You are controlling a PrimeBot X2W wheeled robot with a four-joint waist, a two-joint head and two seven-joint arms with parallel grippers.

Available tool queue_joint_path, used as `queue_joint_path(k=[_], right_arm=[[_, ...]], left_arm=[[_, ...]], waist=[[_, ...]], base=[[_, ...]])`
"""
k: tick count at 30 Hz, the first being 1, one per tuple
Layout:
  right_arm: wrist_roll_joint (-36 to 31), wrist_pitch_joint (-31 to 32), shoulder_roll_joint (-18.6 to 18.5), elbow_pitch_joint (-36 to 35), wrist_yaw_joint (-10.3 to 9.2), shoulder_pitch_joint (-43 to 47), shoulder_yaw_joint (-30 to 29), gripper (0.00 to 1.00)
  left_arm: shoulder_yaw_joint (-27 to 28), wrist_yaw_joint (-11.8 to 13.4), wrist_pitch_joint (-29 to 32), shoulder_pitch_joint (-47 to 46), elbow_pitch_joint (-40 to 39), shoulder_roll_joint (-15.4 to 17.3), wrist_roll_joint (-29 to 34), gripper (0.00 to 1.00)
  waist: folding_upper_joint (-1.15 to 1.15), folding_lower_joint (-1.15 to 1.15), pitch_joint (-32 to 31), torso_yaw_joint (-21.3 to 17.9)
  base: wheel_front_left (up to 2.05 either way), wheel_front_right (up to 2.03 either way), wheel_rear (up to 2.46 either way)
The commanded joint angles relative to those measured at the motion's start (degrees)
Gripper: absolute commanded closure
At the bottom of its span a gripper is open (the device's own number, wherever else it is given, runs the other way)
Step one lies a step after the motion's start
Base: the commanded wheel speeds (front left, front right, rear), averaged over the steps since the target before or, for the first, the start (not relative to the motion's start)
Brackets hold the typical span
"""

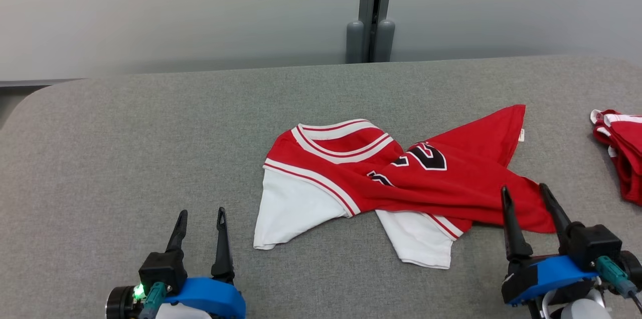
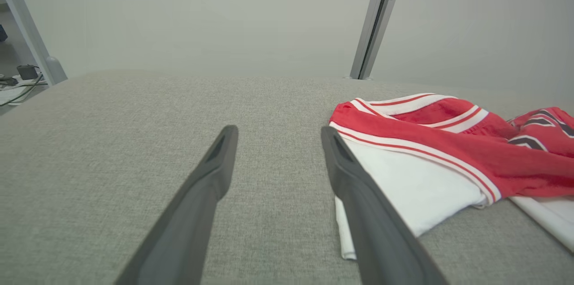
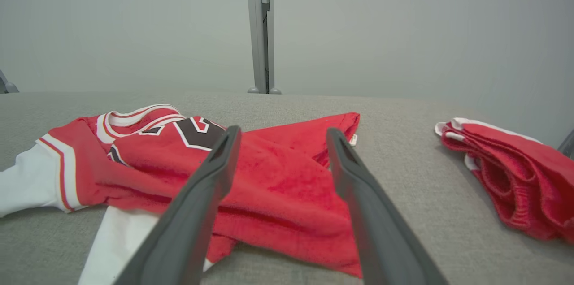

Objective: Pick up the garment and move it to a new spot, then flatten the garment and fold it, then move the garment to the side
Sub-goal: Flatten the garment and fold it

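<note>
Jersey (image 1: pixel 346 163) crumpled mid-bench, red body twisted over itself, two white sleeves splayed toward the robot (one at left, one poking out below the red fold). Collar with white and red stripes sits on the far left part, black number partly hidden in the folds. One red corner with a small white tag points to the far right. Bench (image 1: pixel 125 148) is grey fabric, rounded corner at far left.

Left gripper (image 1: pixel 202 210) low at left, above bare bench, just beside the left sleeve but apart from it. Jaws wide, nothing between them. In the left wrist view the left gripper (image 2: pixel 279 129) points along the bench (image 2: pixel 112 150), with the jersey (image 2: pixel 430 150) off to its right and one finger crossing in front of the sleeve edge.

Right gripper (image 1: pixel 523 187) low at right, tips over the jersey's near right hem. Jaws wide, nothing pinched. Contact with the cloth: none. In the right wrist view the right gripper (image 3: pixel 284 129) frames red cloth of the jersey (image 3: pixel 278 177).

Second garment (image 1: pixel 622 153), red with white trim, bunched at the right edge of the bench, well apart from the jersey; also at right in the right wrist view (image 3: pixel 511 164).

Grey post (image 1: pixel 371 13) splits the pale wall behind.
</note>
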Motion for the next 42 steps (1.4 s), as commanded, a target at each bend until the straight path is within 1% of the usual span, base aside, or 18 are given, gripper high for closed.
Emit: queue_joint_path(k=[1,9,17,21,24,25,33,40,42], right_arm=[[-0.3,0.0,0.4,0.3,-0.02,1.0,0.0,0.0],[1.0,0.0,1.1,2.3,-0.02,4.1,0.3,0.0],[2.2,0.0,1.0,2.1,-0.02,3.1,1.7,0.0],[2.6,0.0,1.0,2.0,-0.02,2.5,2.2,0.0],[3.8,0.0,1.0,2.1,-0.02,2.0,2.3,0.0],[4.0,0.0,1.0,2.0,-0.02,1.7,2.2,0.0],[3.3,0.0,1.0,1.7,-0.02,-0.5,2.1,0.0],[3.7,0.0,1.0,1.7,-0.02,-1.2,1.1,0.0],[3.7,0.0,1.0,1.7,-0.02,-1.3,0.9,0.0]], left_arm=[[-0.1,0.2,-0.2,0.6,-0.3,0.0,0.4,0.0],[-0.7,0.4,-0.2,4.1,-0.7,0.0,-0.3,0.0],[-1.8,-0.1,-0.2,3.7,-0.3,0.0,-0.9,0.0],[-2.6,-0.9,-0.2,2.3,1.1,0.0,-2.4,0.0],[-3.3,-1.4,-0.2,0.9,3.0,0.0,-4.7,0.0],[-3.4,-1.3,-0.2,0.1,3.5,0.0,-5.8,0.0],[-6.4,-1.7,-0.2,-4.5,8.9,0.0,-7.8,0.0],[-7.9,1.6,0.0,-5.9,14.9,0.0,-8.3,0.0],[-8.7,1.6,0.2,-5.9,16.4,0.0,-8.1,0.0]], waist=[[0.0,0.0,-0.5,-0.2],[0.0,0.0,-2.6,-0.5],[0.0,0.0,-2.4,-0.7],[0.0,0.0,-1.3,-1.0],[0.0,0.0,0.2,-1.3],[0.0,0.0,0.8,-1.4],[0.0,0.0,5.1,-3.5],[0.0,0.0,6.7,-4.8],[0.0,0.0,6.8,-5.0]], base=[[0.0,0.0,0.0],[0.0,0.0,0.0],[0.0,0.0,0.0],[0.0,0.0,0.0],[0.0,0.0,0.0],[0.0,0.0,0.0],[0.0,0.0,0.0],[0.0,0.0,0.0],[0.0,0.0,0.0]])
